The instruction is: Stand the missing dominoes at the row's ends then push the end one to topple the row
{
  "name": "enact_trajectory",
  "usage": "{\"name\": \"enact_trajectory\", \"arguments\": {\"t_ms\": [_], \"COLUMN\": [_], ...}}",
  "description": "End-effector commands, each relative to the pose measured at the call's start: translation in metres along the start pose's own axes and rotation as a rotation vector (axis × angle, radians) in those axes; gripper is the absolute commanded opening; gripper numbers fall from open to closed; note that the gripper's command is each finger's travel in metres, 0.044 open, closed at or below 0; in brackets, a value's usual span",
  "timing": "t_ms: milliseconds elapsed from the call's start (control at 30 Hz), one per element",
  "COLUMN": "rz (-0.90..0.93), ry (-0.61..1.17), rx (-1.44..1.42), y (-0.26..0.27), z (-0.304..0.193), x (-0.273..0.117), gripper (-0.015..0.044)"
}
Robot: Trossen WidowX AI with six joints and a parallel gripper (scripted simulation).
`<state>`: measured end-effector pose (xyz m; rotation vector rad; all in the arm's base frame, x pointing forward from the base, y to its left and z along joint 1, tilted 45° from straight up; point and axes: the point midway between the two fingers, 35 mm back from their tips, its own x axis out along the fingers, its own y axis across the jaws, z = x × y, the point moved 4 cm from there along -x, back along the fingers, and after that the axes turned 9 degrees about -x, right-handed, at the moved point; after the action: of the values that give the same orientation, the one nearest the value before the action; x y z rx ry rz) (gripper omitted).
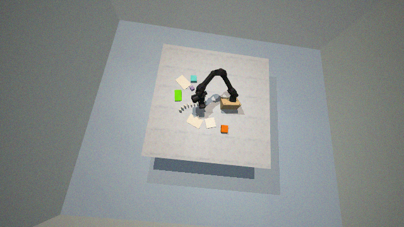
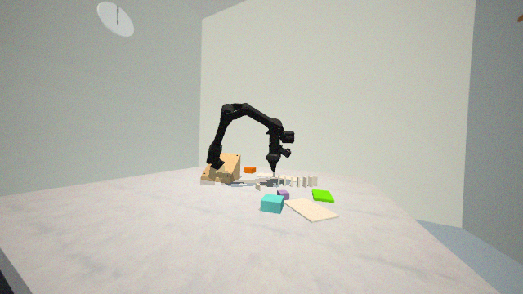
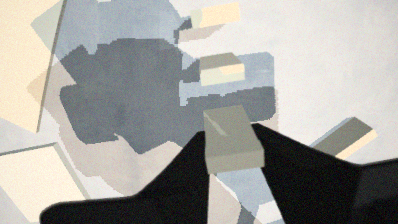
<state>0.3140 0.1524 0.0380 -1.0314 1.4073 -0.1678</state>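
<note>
A curved row of several pale dominoes [image 1: 185,106] [image 2: 305,181] stands upright; its near-end domino [image 3: 221,70] shows in the wrist view just beyond the fingers. My gripper [image 2: 273,173] [image 3: 228,134] points down and is shut on a domino [image 3: 231,127], held upright a little above the table beside the arm-side end of the row. A visible gap separates it from the nearest standing domino. Another loose domino [image 2: 258,186] [image 3: 345,136] is apart from the row, to the right in the wrist view; its exact pose is unclear. The arm hides it in the top view.
Two cream panels [image 1: 194,121] [image 1: 210,123] lie beside the row. Across it are a green slab [image 1: 178,95] [image 2: 323,195], a purple block [image 1: 192,87] [image 2: 283,194], a teal block [image 1: 194,79] [image 2: 271,203] and another cream panel [image 1: 183,82] [image 2: 312,210]. An orange block [image 1: 224,128] [image 2: 249,170] sits farther off.
</note>
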Motion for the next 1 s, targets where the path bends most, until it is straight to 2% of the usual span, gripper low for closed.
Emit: {"name": "enact_trajectory", "arguments": {"t_ms": [0,167,533,967], "rz": [-0.009,-0.013,-0.013,-0.013], "ry": [0.006,0.008,0.009,0.009], "rx": [-0.011,-0.01,-0.01,-0.01], "y": [0.0,-0.001,-0.001,-0.001], "z": [-0.004,-0.008,-0.009,-0.009], "x": [0.017,0.038,0.039,0.039], "gripper": [0.0107,0.0107,0.0107,0.044]}}
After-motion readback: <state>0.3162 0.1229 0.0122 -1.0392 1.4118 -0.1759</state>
